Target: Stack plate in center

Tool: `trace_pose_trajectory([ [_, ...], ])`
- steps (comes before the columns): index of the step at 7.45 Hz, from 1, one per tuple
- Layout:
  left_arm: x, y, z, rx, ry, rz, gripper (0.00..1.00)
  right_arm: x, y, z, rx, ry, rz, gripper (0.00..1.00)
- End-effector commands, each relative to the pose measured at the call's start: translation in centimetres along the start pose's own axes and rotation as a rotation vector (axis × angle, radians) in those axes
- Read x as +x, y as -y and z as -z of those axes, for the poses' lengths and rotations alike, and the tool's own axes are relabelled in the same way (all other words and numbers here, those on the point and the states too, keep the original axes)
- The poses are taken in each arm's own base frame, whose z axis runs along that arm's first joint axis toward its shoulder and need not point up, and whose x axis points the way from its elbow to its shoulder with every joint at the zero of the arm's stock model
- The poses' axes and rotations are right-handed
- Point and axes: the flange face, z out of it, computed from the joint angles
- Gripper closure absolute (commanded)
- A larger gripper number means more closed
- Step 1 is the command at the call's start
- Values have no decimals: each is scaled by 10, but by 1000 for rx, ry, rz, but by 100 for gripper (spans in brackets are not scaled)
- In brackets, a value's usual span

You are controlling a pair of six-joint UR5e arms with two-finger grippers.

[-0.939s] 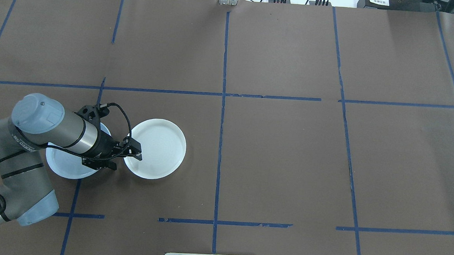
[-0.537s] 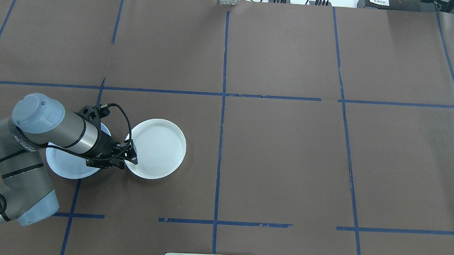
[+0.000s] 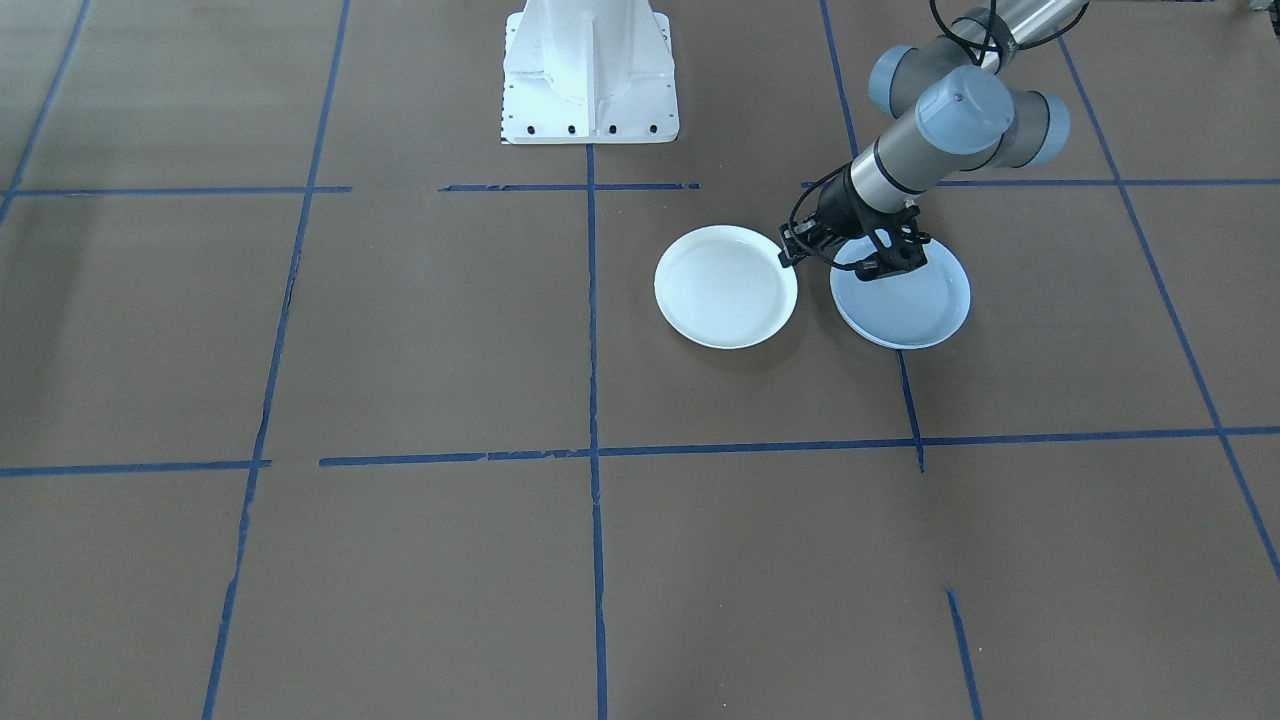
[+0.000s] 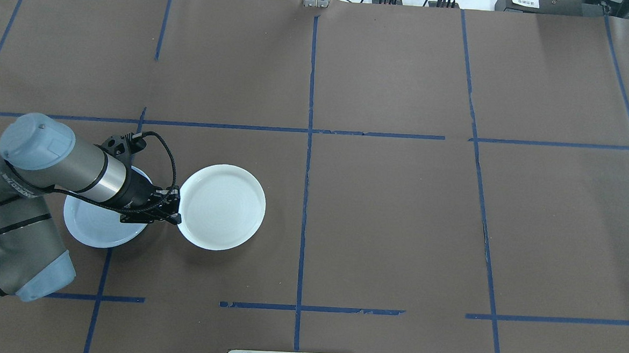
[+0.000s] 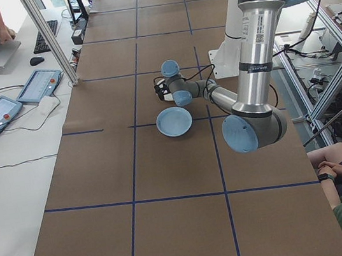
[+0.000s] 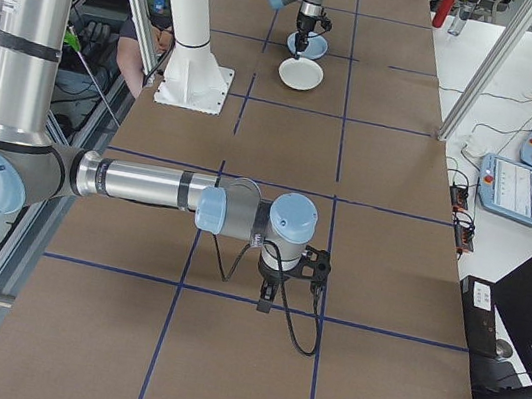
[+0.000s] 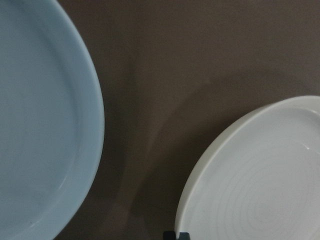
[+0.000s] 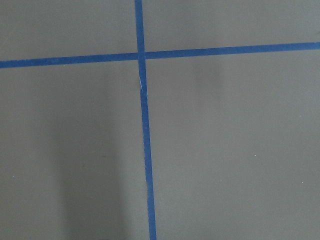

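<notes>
The whiter plate (image 4: 221, 207) has concentric rings, and my left gripper (image 4: 175, 214) is shut on its left rim. It hangs slightly above the table, casting a shadow in the left wrist view beside the whiter plate (image 7: 260, 190). Just to its left lies the center, the pale blue-grey plate (image 4: 94, 224), flat on the table and partly hidden under my left forearm. The front view shows the left gripper (image 3: 790, 255) between the whiter plate (image 3: 725, 287) and the blue-grey plate (image 3: 905, 300). My right gripper (image 6: 268, 301) hangs over bare table far away; I cannot tell its state.
Brown paper with blue tape lines (image 4: 308, 144) covers the table. The white robot base (image 3: 588, 80) stands at the near edge. A person's arm (image 5: 338, 170) shows beside the table, and tablets (image 5: 39, 86) lie on a side bench.
My left gripper drew back to the plate's left rim and closed on it. The whiter plate shifted slightly right and looks larger, raised off the table.
</notes>
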Motion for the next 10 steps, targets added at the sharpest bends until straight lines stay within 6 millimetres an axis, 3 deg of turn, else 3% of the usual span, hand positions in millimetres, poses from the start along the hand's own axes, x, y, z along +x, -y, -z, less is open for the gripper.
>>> trace_pose_trajectory([
  [1, -19, 25, 58, -13, -37, -88, 100, 0, 0, 0, 0, 0, 0, 0],
  [3, -66, 55, 101, -2, -34, -193, 100, 0, 0, 0, 0, 0, 0, 0],
  [4, -100, 65, 110, 6, -11, -243, 100, 0, 0, 0, 0, 0, 0, 0],
  [6, -162, 72, 106, -5, 54, -331, 100, 0, 0, 0, 0, 0, 0, 0],
  [9, -201, 88, 86, -12, 70, -322, 100, 0, 0, 0, 0, 0, 0, 0],
  [10, -205, 89, 84, -11, 64, -328, 100, 0, 0, 0, 0, 0, 0, 0],
])
